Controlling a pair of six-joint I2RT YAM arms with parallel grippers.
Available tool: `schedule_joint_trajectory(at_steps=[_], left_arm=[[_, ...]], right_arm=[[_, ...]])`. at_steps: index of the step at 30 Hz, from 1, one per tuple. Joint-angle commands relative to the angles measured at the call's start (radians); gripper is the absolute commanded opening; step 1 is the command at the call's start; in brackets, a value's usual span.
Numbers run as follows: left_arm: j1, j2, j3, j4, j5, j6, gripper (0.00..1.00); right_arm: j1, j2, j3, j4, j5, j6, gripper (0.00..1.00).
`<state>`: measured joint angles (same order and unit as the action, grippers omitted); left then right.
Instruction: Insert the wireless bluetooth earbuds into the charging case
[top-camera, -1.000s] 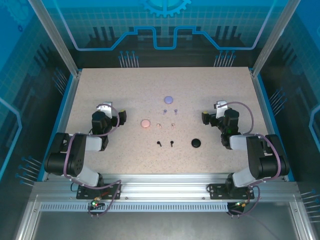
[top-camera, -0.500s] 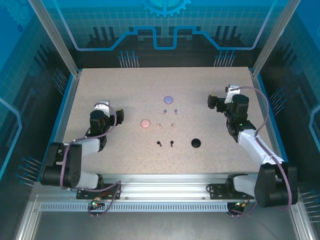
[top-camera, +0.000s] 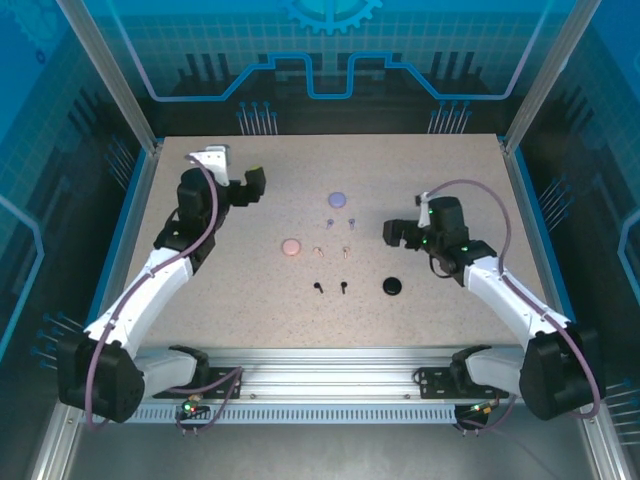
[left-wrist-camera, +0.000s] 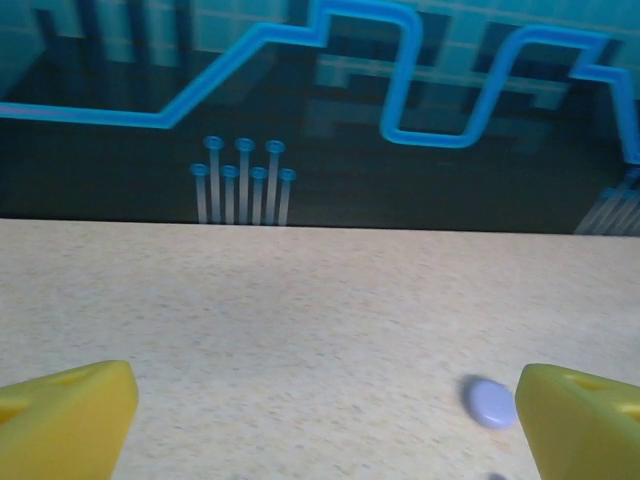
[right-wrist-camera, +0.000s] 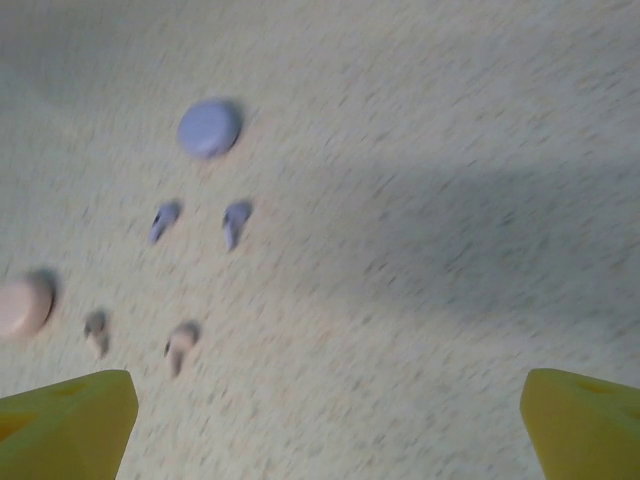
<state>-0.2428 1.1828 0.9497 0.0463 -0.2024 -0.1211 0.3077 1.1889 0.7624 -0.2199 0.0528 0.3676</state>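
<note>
Top external, left gripper (top-camera: 231, 169), right gripper (top-camera: 408, 221) agape

Speckled table (top-camera: 200, 300): purple case (top-camera: 338, 199), pink case (top-camera: 291, 246), black case (top-camera: 392, 286), six earbuds (top-camera: 344, 252) between.

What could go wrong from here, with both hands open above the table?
The purple earbuds lie close beside the pink earbuds; the wide-open right hand could knock a neighbour while picking one. The right wrist view is blurred, so aiming at such tiny pieces may miss.
</note>
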Motion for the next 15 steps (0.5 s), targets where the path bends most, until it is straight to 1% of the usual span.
schedule_joint_trajectory(at_steps=[1, 4, 6, 11, 15], left_arm=[[-0.063, -0.012, 0.068, -0.249, -0.035, -0.088, 0.99], [-0.102, -0.028, 0.093, -0.335, -0.034, -0.148, 0.99], [-0.124, -0.054, 0.078, -0.359, -0.034, -0.179, 0.99], [-0.161, -0.111, 0.015, -0.393, -0.018, -0.237, 0.99], [-0.195, -0.124, -0.012, -0.423, -0.024, -0.258, 0.99]], right_arm=[[0.086, -0.021, 0.051, -0.199, 0.094, 0.027, 1.0], [0.155, -0.013, 0.083, -0.322, 0.172, 0.059, 0.99], [0.191, -0.014, 0.092, -0.381, 0.185, 0.077, 0.97], [0.239, 0.002, 0.126, -0.507, 0.192, 0.113, 0.95], [0.253, 0.074, 0.165, -0.575, 0.182, 0.122, 0.93]])
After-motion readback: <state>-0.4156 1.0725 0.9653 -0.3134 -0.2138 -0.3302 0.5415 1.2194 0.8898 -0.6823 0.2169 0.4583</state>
